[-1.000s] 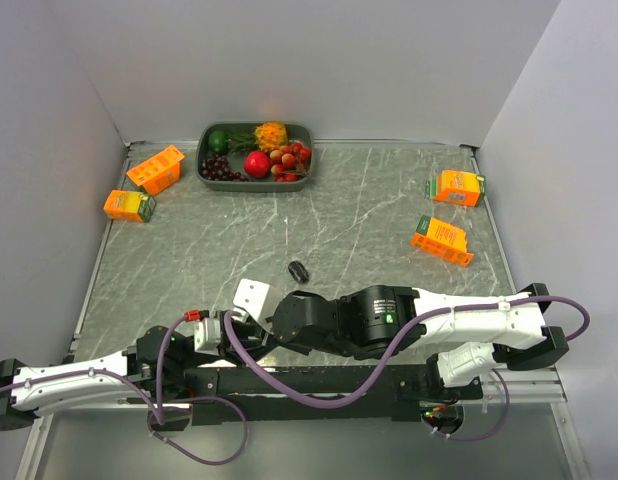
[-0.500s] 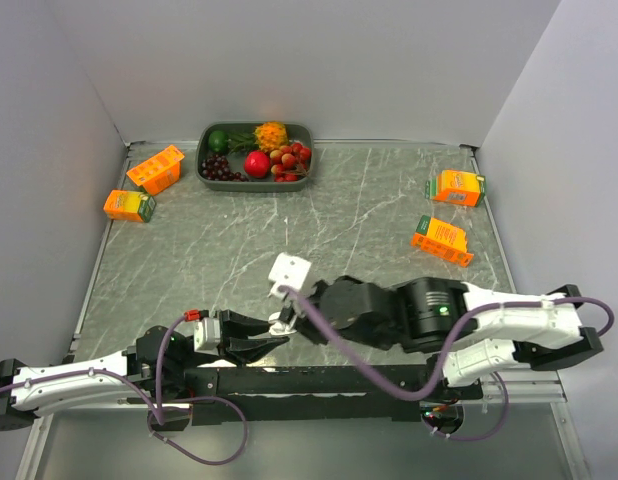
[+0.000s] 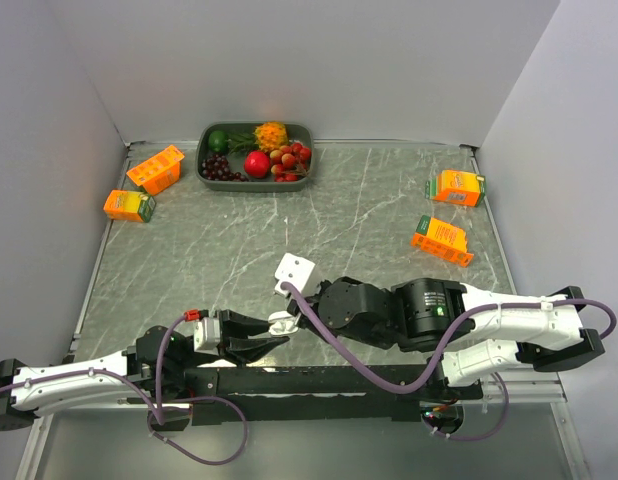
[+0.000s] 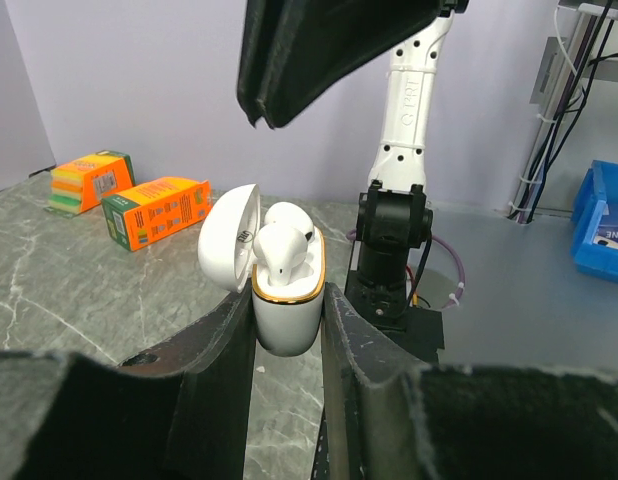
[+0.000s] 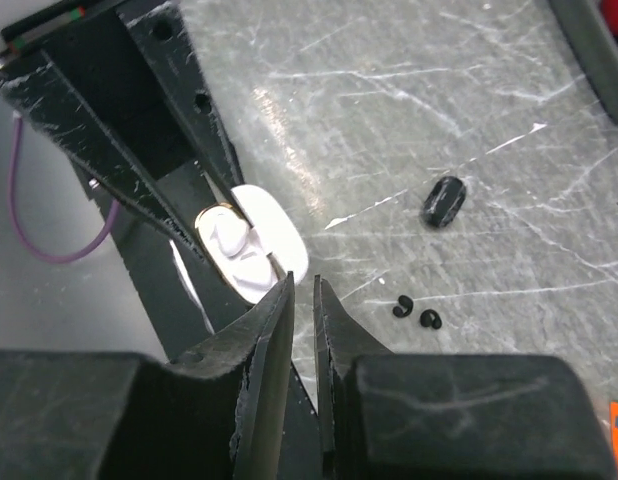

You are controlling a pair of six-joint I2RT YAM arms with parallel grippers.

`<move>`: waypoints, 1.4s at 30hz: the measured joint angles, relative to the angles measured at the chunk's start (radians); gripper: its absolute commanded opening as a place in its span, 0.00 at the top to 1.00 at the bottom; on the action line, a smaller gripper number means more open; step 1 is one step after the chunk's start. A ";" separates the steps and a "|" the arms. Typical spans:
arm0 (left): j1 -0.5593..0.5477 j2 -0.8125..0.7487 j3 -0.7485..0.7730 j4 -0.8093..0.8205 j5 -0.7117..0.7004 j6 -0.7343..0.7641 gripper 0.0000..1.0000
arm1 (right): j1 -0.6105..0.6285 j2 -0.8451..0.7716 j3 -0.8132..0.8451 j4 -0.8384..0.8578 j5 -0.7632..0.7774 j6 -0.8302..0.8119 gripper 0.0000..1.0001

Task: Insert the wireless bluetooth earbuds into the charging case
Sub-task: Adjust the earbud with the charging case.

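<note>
My left gripper [image 4: 289,305] is shut on the white charging case [image 4: 286,310], which stands upright with a gold rim and its lid [image 4: 227,235] open. White earbuds [image 4: 279,250] sit in its wells. In the top view the case [image 3: 281,322] is near the table's front edge in my left gripper [image 3: 274,333]. My right gripper [image 5: 302,287] hovers just beside and above the case [image 5: 251,245], with its jaws together and nothing between them. Two tiny black earbuds [image 5: 402,306] lie loose on the table beside a black oval object [image 5: 444,200].
A fruit tray [image 3: 204,170] stands at the back. Two orange cartons [image 3: 154,168] are at the back left and two more [image 3: 441,239] at the right. My right arm [image 3: 419,315] lies across the front of the table.
My right arm has pulled back to the right and lifted off the case. The case now shows in my left gripper, which has not moved.
</note>
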 measured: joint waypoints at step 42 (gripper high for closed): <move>0.000 -0.010 0.004 0.010 -0.002 0.001 0.99 | 0.000 0.080 0.025 -0.051 -0.090 -0.022 0.88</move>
